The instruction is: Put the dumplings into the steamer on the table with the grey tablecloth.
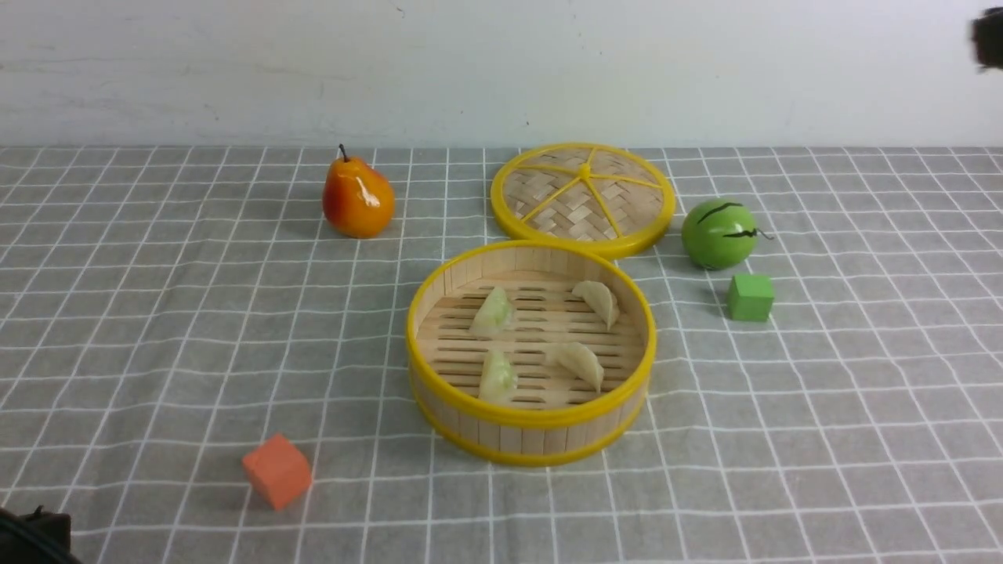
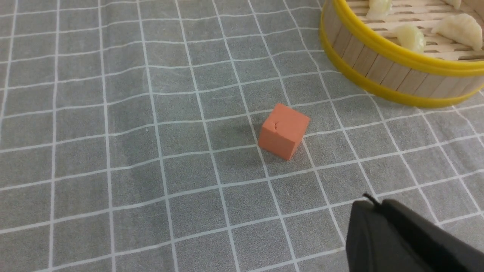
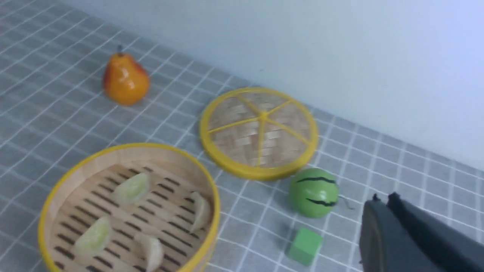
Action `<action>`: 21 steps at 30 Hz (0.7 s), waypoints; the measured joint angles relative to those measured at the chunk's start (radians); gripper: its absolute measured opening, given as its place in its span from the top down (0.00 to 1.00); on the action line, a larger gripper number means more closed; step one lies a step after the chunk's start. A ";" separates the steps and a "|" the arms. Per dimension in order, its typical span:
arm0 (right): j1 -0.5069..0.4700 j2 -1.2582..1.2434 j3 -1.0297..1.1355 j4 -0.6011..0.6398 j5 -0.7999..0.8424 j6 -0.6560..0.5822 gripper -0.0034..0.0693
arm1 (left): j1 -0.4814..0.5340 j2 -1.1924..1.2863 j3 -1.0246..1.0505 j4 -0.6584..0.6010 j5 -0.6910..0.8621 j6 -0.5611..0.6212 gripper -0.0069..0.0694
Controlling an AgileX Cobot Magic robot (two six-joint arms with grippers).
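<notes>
- My left gripper (image 2: pixel 378 219) shows in its wrist view only as a dark body at the frame's edge, hanging over bare cloth. The jaws are nearly closed, and I see nothing in them.
- The closest thing to it is the orange cube (image 2: pixel 284 131), which rests on the grey tablecloth (image 2: pixel 113 151). It is apart from the gripper and near the steamer's wall without touching it.
- My right gripper (image 3: pixel 382 215) is likewise a dark shape in its own view, raised above the table (image 1: pixel 862 439). Its jaws are nearly closed too. In the front view it is just a dark blur high at the right edge.
- Closest under it are the green cube (image 3: pixel 304 245) and, just beside that, a round green fruit (image 3: pixel 314 192) with dark stripes.
- The steamer (image 1: pixel 529 427) sits upright in the middle of the table with its top open.
- All four dumplings (image 1: pixel 578 363) lie on its slatted floor. The two green dumplings (image 1: pixel 493 312) are on my left half and the two cream dumplings (image 1: pixel 597 301) on my right, none touching another.
- The lid (image 1: pixel 584 200) lies flat just behind the steamer. I cannot tell whether their rims touch.
- A pear (image 1: pixel 357 198) stands upright to the left of the lid, well apart from the steamer.
</notes>
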 joint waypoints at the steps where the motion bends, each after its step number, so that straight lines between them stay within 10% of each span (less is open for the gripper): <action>1: -0.010 -0.036 0.044 0.004 -0.038 0.012 0.98 | 0.000 0.000 0.000 0.000 0.000 0.000 0.88; 9: 0.039 -0.202 0.527 0.036 -0.410 0.031 0.98 | 0.000 0.000 0.000 0.000 0.000 0.000 0.88; 21: 0.065 -0.183 0.833 0.048 -0.470 0.036 0.98 | 0.000 0.000 0.000 0.001 0.000 0.000 0.87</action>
